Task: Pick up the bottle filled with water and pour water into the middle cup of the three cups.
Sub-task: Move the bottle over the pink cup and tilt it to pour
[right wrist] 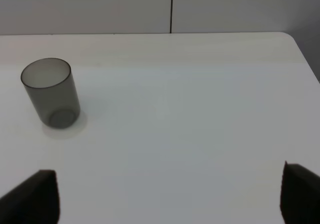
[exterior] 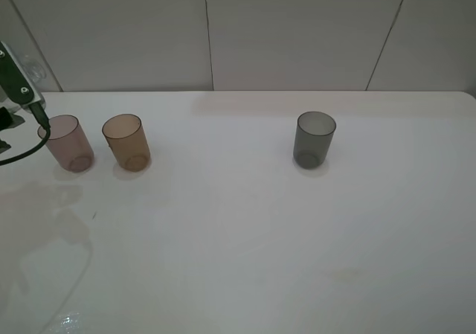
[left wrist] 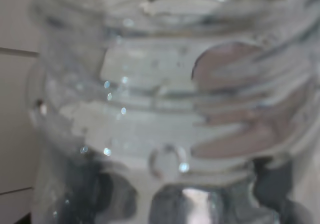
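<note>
A clear plastic bottle [left wrist: 165, 109] hangs above the far left edge of the white worktop [exterior: 245, 259], clamped in the left gripper [exterior: 22, 88], whose jaws are closed tight on its ribbed body. It fills the left wrist camera. The right gripper [right wrist: 170, 189] waits over the right side of the worktop, its jaws spread wide and holding nothing.

The middle cup [exterior: 126, 141], amber-brown, stands near the back left corner. It sits just beside the pink cup [exterior: 69, 143] and well apart from the grey cup [exterior: 314, 139], which is right of centre.

The bottle looks thin-walled and springy, light in itself and weighted by its water. Beads of moisture on the plastic suggest a slick surface. With no cap on the neck, a hard squeeze or a hasty tilt would likely push water out early. The ribs around the mid-body probably offer the surest purchase, low enough to leave the neck free for pouring. The tumblers look light and easy to knock over, so the neck is best kept off their rims.
</note>
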{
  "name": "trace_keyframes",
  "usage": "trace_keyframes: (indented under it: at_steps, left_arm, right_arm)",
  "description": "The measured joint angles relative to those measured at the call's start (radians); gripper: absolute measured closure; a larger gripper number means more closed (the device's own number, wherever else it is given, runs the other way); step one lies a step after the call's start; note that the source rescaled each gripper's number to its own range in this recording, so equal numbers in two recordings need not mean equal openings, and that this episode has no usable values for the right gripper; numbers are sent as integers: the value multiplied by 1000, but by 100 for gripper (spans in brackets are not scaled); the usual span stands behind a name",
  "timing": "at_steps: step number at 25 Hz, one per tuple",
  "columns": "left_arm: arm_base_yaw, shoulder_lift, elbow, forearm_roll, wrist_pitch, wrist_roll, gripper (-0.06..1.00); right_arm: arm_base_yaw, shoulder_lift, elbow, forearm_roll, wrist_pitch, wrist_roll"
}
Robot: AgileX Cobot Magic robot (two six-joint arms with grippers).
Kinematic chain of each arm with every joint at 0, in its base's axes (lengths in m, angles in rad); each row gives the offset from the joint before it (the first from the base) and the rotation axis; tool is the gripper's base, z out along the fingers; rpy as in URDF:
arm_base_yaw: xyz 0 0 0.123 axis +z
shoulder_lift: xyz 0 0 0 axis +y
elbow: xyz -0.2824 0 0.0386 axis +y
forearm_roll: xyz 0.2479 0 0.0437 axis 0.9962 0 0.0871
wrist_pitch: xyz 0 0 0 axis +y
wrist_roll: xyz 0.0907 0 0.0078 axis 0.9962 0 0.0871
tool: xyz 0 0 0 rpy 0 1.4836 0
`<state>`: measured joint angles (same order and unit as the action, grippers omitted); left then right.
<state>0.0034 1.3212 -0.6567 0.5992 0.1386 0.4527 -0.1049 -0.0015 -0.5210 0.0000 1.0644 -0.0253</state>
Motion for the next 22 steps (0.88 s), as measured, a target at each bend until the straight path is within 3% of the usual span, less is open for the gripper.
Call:
trace_keyframes:
  at_steps: [18, 22]
  left_arm:
    - [-2, 32, -30, 0, 93, 90, 92]
    - [-35, 50, -36, 3, 132, 104, 92]
  right_arm:
    - [0, 0, 0, 0, 0, 0]
    - [0, 0, 0, 0, 0, 0]
